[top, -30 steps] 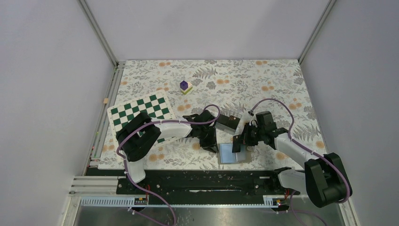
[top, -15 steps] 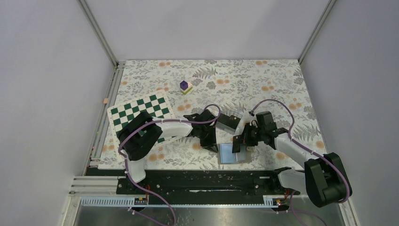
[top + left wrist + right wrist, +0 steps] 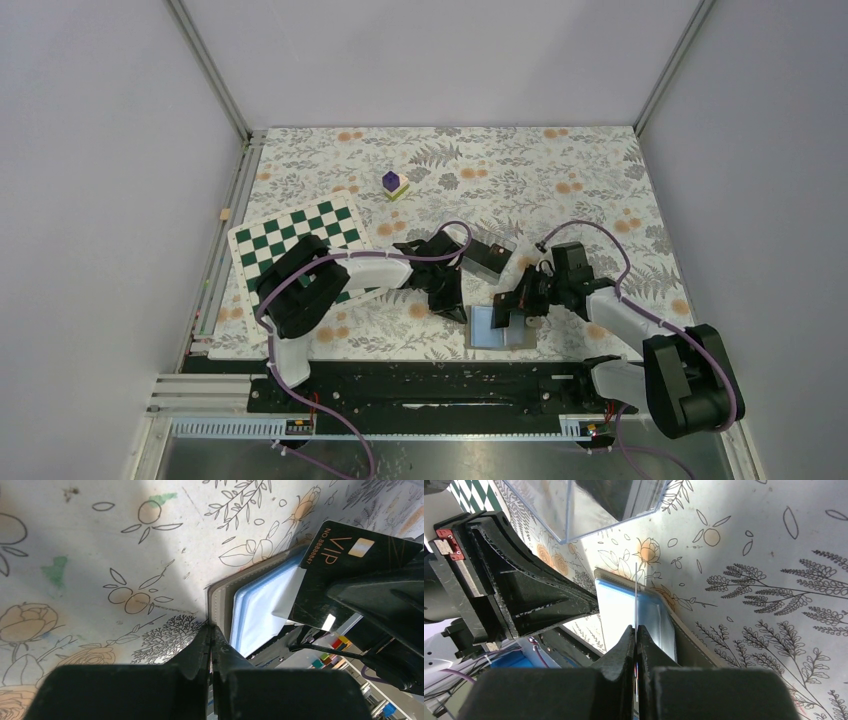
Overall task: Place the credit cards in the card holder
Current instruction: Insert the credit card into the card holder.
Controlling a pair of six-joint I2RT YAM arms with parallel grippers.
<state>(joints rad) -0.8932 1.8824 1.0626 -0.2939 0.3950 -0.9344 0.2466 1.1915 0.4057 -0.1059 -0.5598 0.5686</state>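
Note:
The card holder (image 3: 497,328) lies open near the table's front edge, pale blue inside with a grey rim; it also shows in the left wrist view (image 3: 257,612) and the right wrist view (image 3: 616,605). My right gripper (image 3: 635,629) is shut on a black VIP credit card (image 3: 350,562) with a gold spot. It holds the card upright, lower edge on the blue lining; the right wrist view shows the card edge-on (image 3: 636,592). My left gripper (image 3: 211,629) is shut, its tips against the holder's grey left rim. In the top view the left gripper (image 3: 457,308) and right gripper (image 3: 513,310) flank the holder.
A clear plastic box (image 3: 490,257) holding dark cards stands just behind the holder, and it shows in the right wrist view (image 3: 589,510). A green-and-white chessboard (image 3: 300,235) lies at the left. A purple cube (image 3: 392,182) sits farther back. A black rail (image 3: 430,385) runs along the front.
My right gripper has barely moved, keeping the card on the holder's blue lining. The left gripper has barely moved.

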